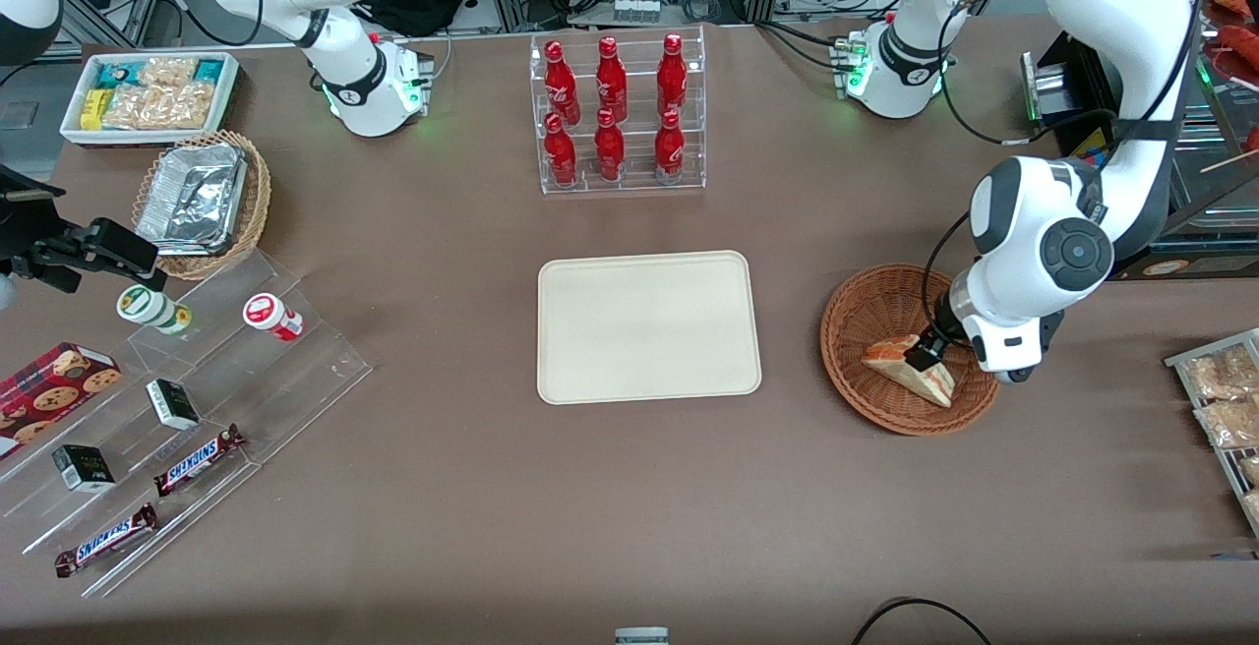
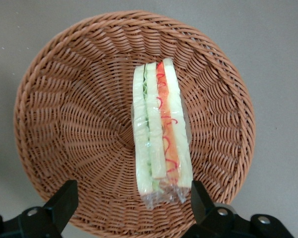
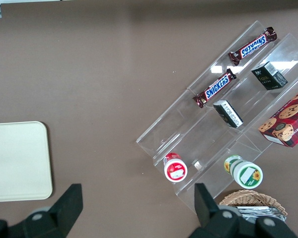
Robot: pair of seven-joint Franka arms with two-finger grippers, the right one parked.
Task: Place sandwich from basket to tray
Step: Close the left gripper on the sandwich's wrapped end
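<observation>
Cream tray (image 1: 649, 326) sits bare mid-table. Beside it, toward the working arm's end, the wicker basket (image 2: 69, 124) holds the sandwich (image 2: 161, 134). Above that hangs the gripper (image 2: 131, 201), fingers spread apart, gripping nothing.

Reddish-brown woven basket (image 2: 64, 124); cream tray (image 1: 647, 325).

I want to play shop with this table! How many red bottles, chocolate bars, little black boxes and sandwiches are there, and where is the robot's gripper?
Red bottles: 6
Chocolate bars: 2
Little black boxes: 2
Sandwich: 1, lying in the basket
Total: 11
The gripper hangs open just above the sandwich, over the basket.
</observation>
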